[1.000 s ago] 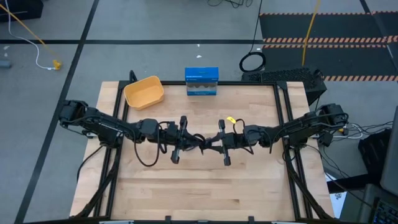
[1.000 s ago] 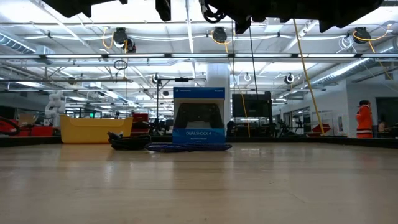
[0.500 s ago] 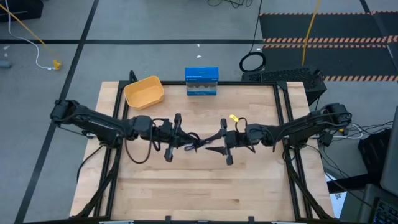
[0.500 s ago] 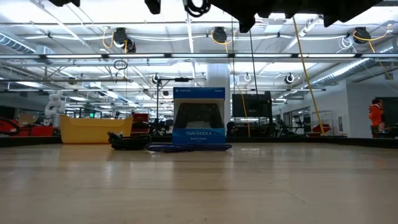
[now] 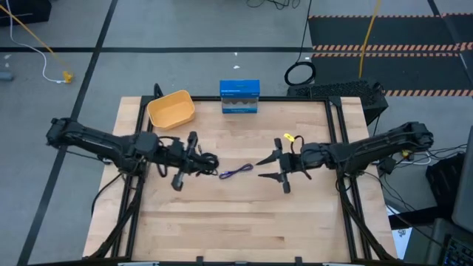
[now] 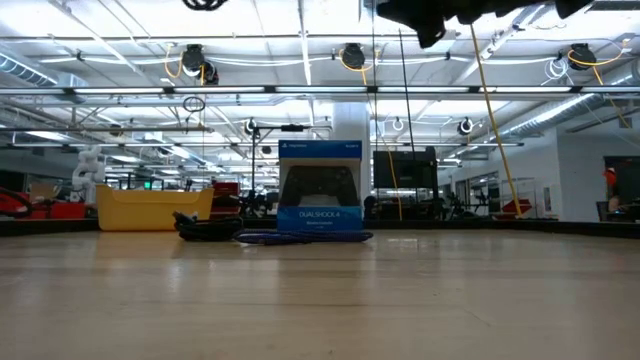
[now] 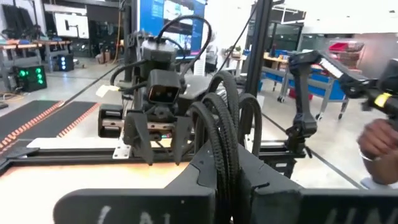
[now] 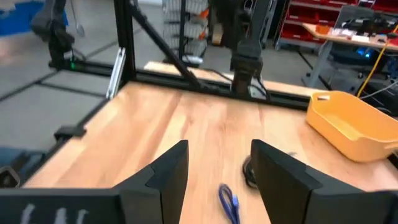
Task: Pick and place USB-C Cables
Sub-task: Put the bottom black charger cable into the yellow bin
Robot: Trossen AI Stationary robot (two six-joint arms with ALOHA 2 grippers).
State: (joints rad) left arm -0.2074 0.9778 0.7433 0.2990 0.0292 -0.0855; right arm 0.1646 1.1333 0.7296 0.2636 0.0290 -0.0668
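Observation:
My left gripper [image 5: 198, 160] hangs above the table's left middle, shut on a black USB-C cable [image 7: 217, 118]. A loop of that cable [image 6: 205, 3] shows at the low view's top edge. A purple-blue cable [image 5: 236, 172] lies flat on the table between the two grippers. A second black cable [image 8: 248, 168] lies just beyond it, toward the left arm. My right gripper [image 5: 263, 169] stands open right of the purple-blue cable [image 8: 229, 202], its fingers [image 8: 169, 174] pointing at it with nothing between them. My left gripper pinches the black cable's bundled loops [image 7: 216, 155] between its two shut fingers. The fingers themselves hide the exact spot. The loops stick out past the fingertips, and the cable is lifted clear of the table.
A yellow bin [image 5: 171, 108] stands at the table's far left and a blue box [image 5: 239, 97] at the far middle. A black ring-shaped coil [image 5: 299, 74] lies on the floor behind the table. The table's near half is bare wood [image 5: 244, 222].
The two grippers, close together a second ago, have parted. My left gripper has gone toward the table's left edge with the black cable. My right gripper has opened and drawn back toward the right edge. The purple-blue cable now shows between them.

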